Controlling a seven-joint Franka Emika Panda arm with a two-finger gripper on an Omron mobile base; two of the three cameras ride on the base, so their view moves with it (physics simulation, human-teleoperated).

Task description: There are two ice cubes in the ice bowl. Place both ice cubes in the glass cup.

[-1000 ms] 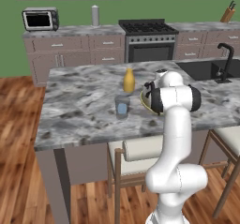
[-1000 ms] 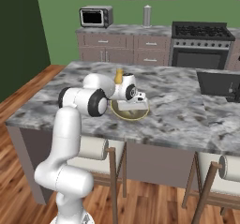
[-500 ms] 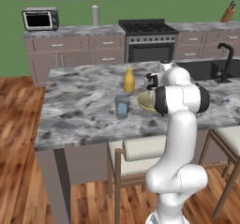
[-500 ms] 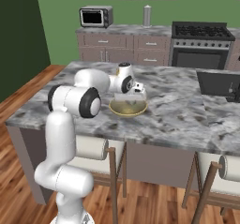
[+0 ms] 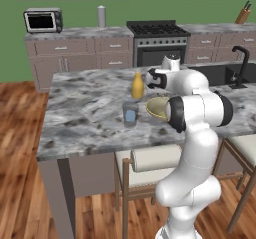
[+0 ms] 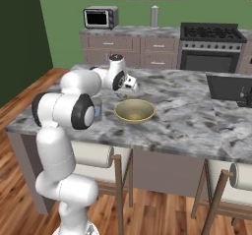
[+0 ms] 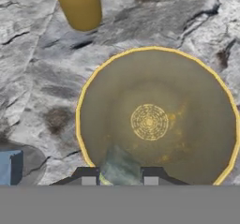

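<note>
My gripper was clamped on second ice cube, above emptied ice bowl. Glass cup, beside bowl, held first cube. Needed centring over rim before release.

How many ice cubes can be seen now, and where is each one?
2. One ice cube is held between the end effector fingertips above the ice bowl; the other ice cube lies inside the glass cup.

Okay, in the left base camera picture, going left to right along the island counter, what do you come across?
Glass cup → yellow-orange bottle → ice bowl → sink faucet.
</note>
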